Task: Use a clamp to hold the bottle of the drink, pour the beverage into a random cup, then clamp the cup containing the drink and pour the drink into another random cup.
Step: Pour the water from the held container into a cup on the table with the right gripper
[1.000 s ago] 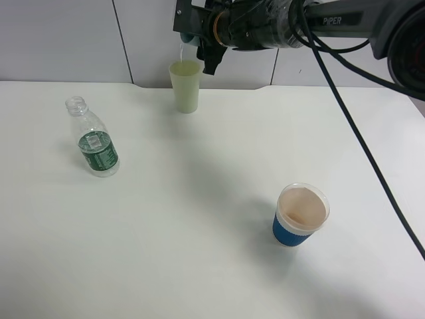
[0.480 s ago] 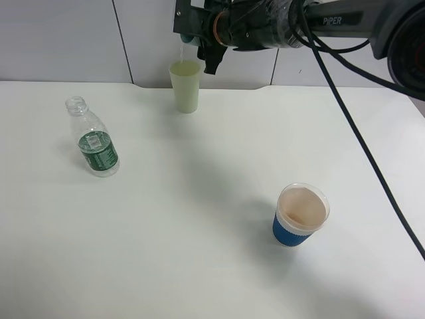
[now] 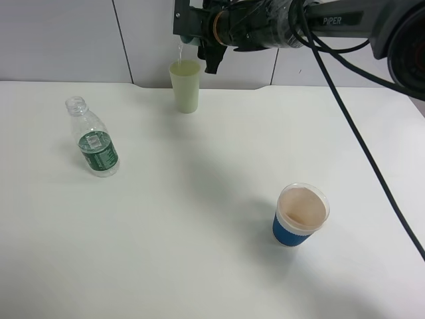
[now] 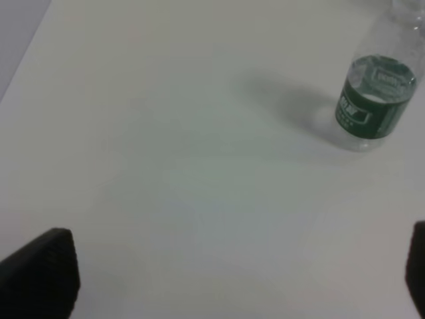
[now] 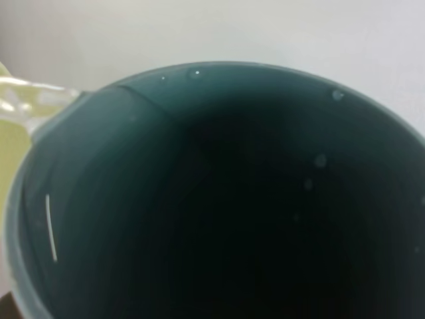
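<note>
Second pour in hand: right jaws clenched on tilted teal cup (image 5: 219, 186), stream entering pale green cup (image 3: 186, 85); left jaws released, empty; next likely calls for levelling cup, setting it on counter (image 3: 199, 199).

no shift up top: the right gripper (image 3: 194, 34), clamped on the tipped teal cup (image 3: 188, 39), has stayed in the same place in the high view over the last second. its dark lower finger (image 3: 211, 65) has stayed with it and still hangs beside the pale green cup (image 3: 186, 86). the thin trickle (image 3: 178, 52) off the teal lip has stayed put too, still falling into the green cup
</note>
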{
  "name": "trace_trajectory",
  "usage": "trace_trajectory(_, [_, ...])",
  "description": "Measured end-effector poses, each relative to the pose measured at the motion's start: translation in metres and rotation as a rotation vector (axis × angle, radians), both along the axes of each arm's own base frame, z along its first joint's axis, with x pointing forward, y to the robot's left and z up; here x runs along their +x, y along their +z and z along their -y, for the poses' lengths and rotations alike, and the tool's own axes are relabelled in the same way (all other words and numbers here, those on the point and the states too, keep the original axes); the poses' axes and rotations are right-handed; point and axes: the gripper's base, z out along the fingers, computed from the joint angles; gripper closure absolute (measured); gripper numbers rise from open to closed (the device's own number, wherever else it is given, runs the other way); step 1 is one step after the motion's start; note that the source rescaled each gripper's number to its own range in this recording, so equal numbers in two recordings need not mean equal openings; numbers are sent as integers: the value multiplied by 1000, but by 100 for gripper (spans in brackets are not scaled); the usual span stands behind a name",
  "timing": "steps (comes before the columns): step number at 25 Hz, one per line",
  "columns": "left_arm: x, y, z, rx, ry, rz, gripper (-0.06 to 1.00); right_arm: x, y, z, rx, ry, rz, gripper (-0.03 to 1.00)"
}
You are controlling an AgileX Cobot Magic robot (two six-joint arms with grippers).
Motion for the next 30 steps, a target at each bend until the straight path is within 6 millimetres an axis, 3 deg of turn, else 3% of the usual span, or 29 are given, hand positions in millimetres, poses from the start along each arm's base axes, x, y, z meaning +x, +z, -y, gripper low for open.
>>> trace_trajectory(30, [0, 0, 0, 0, 0, 0, -6, 0, 0, 0, -115, 46, 47, 96])
